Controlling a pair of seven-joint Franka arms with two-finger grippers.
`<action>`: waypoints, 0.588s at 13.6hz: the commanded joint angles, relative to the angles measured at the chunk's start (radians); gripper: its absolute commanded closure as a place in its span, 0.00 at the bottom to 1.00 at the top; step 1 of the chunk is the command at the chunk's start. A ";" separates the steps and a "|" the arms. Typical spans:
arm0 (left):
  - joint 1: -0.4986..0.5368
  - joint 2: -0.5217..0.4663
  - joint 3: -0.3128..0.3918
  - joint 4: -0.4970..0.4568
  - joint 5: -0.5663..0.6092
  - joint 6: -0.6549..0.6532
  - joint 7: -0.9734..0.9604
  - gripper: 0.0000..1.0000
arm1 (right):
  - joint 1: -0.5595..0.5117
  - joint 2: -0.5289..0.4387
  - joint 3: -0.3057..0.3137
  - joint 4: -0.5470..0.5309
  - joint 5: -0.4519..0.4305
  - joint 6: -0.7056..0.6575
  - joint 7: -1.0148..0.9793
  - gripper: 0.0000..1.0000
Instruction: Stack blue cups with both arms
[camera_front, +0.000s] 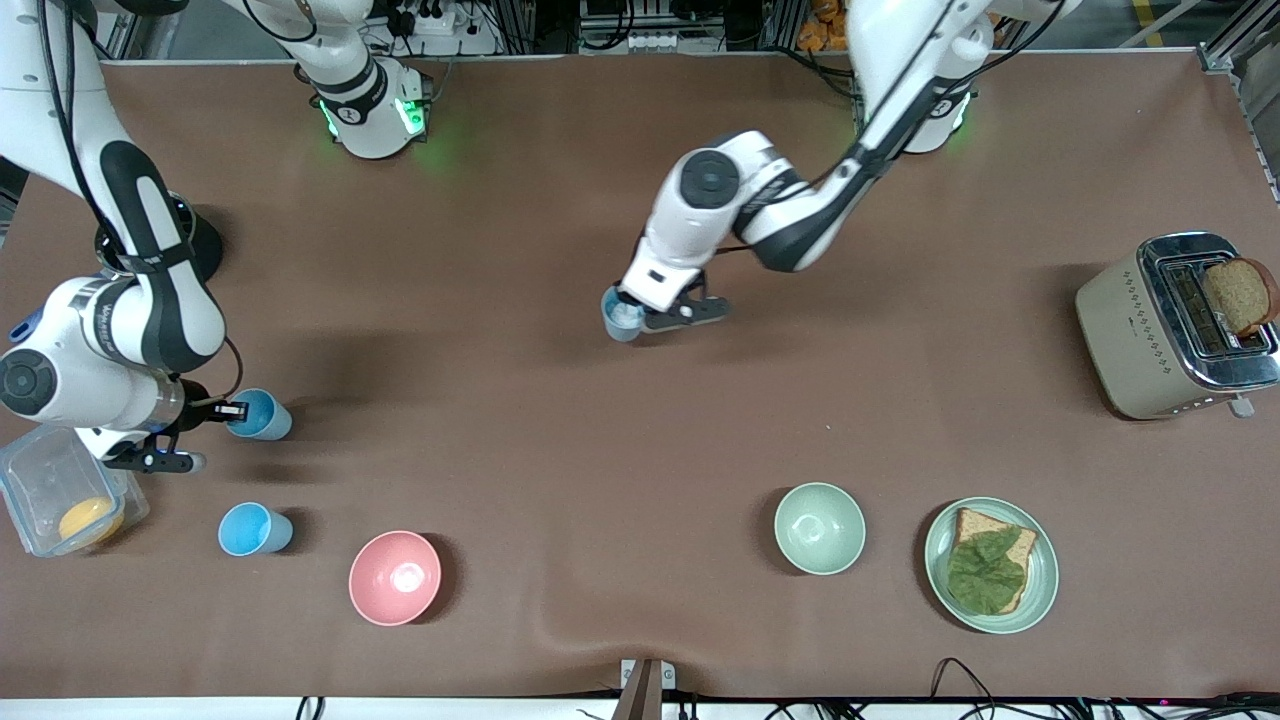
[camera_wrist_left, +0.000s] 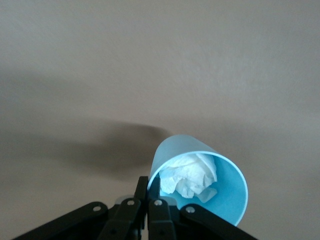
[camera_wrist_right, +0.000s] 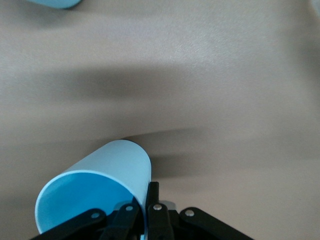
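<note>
Front view: left gripper (camera_front: 640, 312) sits mid-table, fingers pinched on the rim of a paler blue cup (camera_front: 621, 315); left wrist view shows that cup (camera_wrist_left: 200, 185) has crumpled white paper (camera_wrist_left: 190, 176) inside, one finger in and one outside the wall. Right gripper (camera_front: 215, 425) is near the right arm's end of the table, fingers closed on the rim of a sky-blue cup (camera_front: 260, 414); right wrist view shows this cup (camera_wrist_right: 95, 192) w/ nothing inside. Can't tell if either held cup is touching the table. A third blue cup (camera_front: 254, 529) stands free, nearer the front camera than the right gripper's cup, beside a pink bowl (camera_front: 394, 577). Also on the table: clear container (camera_front: 45, 480), green bowl (camera_front: 819, 528), plate (camera_front: 940, 545) w/ bread and leaf, toaster (camera_front: 1125, 335).
</note>
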 joint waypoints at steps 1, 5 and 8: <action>-0.102 0.119 0.047 0.117 0.117 -0.015 -0.123 1.00 | 0.000 -0.081 0.008 -0.003 0.029 -0.087 0.018 1.00; -0.167 0.150 0.100 0.151 0.131 -0.016 -0.166 0.01 | 0.024 -0.152 0.022 0.009 0.089 -0.204 0.044 1.00; -0.150 0.061 0.097 0.152 0.126 -0.097 -0.182 0.00 | 0.113 -0.210 0.031 0.035 0.092 -0.297 0.213 1.00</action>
